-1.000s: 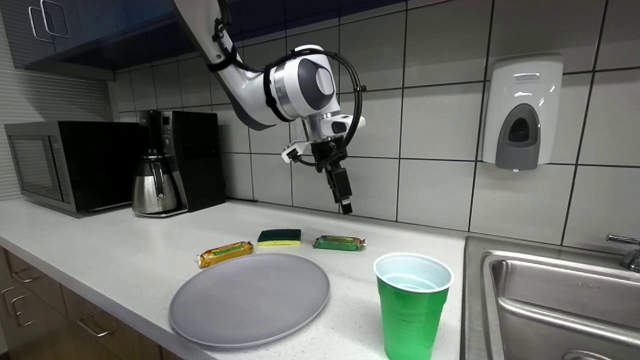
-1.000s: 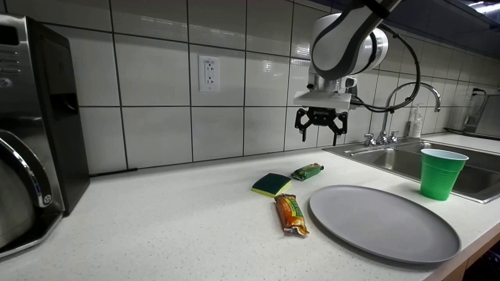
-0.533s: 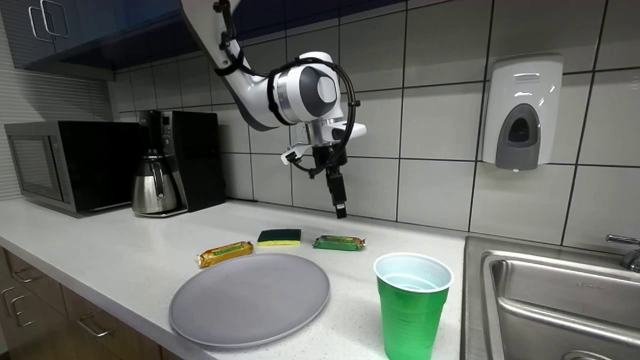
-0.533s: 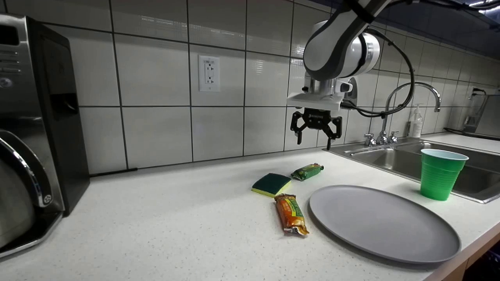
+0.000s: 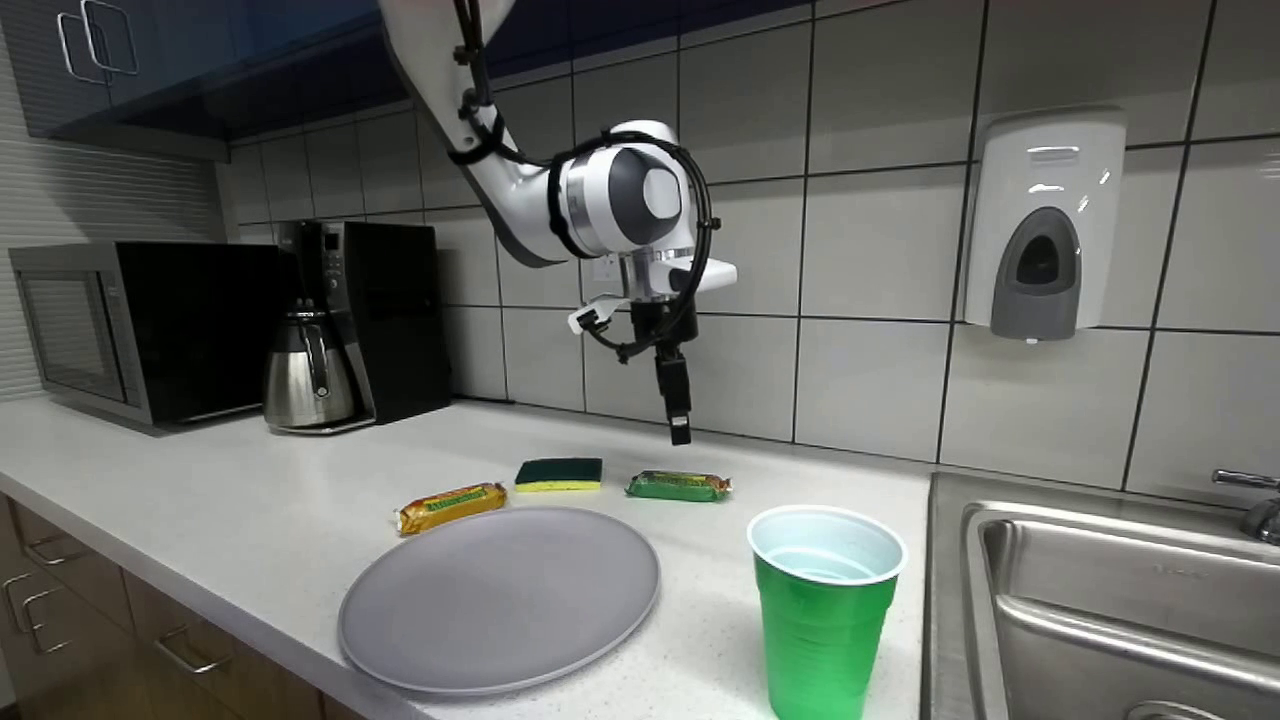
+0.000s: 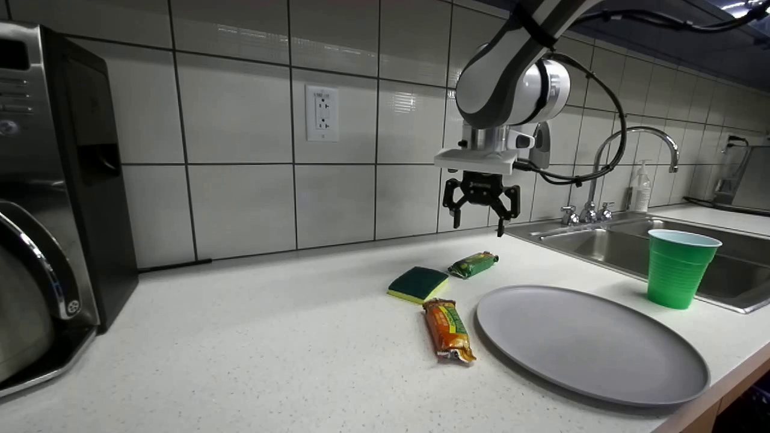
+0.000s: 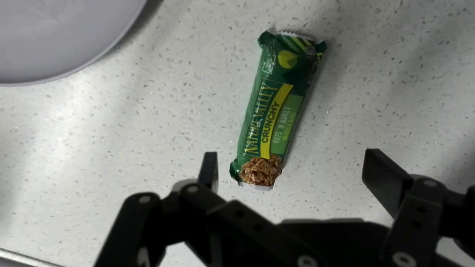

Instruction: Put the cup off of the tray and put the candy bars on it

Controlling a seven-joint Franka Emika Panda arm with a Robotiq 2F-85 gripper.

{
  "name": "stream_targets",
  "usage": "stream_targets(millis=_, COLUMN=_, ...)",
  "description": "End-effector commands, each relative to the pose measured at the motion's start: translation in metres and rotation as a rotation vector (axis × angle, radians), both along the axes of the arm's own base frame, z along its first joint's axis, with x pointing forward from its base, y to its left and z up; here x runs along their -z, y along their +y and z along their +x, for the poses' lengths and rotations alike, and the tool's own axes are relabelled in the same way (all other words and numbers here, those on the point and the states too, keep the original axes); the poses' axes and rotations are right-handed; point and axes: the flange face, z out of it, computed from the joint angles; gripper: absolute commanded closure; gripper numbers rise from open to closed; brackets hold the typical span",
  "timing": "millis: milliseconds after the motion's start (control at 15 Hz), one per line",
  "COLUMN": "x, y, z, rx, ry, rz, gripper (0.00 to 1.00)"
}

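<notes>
Cup (image 5: 828, 640) and tray (image 5: 500, 600) stand apart on the counter (image 6: 271, 337). The cup is upright, just beside the sink (image 6: 728, 273), its pale inside showing. The tray lies flat close to the counter's front edge, between the cup and the gold bar (image 6: 448, 331).

Both bars lie on the counter, off the tray. The gold one rests just beside the tray's rim, on the side away from the sink. Near its end, toward the counter's back edge, lies the sponge (image 6: 418, 284), dark green on top and yellow below; whether those two touch cannot be told. The green bar (image 7: 276, 111) lies further along toward the sink, a small gap from the sponge, label up and reading "Nature Valley Crunchy" in the wrist view.

Over the green bar hangs the gripper (image 6: 478, 226), fingers pointing down and spread wide, their tips clear of both bar and counter. From the wrist, the bar's near end appears between the fingers.

Along the back edge, by the tiled wall (image 5: 880, 250), stands the coffee maker (image 5: 395, 310) with its steel jug (image 5: 300, 385); the microwave (image 5: 210, 330) sits beyond it. A dispenser (image 5: 1045, 230) hangs on the wall above the sink.
</notes>
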Motion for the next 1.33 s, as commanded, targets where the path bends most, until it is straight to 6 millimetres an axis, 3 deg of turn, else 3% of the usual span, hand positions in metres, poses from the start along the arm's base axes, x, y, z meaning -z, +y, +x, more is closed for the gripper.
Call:
stream_targets(millis=0, x=0.004, y=0.002, z=0.014, rx=0.013, ry=0.039, rz=0.016, gripper=0.0)
stream_targets(millis=800, x=0.035, y=0.0, z=0.033, rx=0.036, ry=0.065, rz=0.046, gripper=0.0)
stream_targets(millis=1267, x=0.039, y=0.002, z=0.029, rx=0.055, ry=0.072, rz=0.063, gripper=0.0)
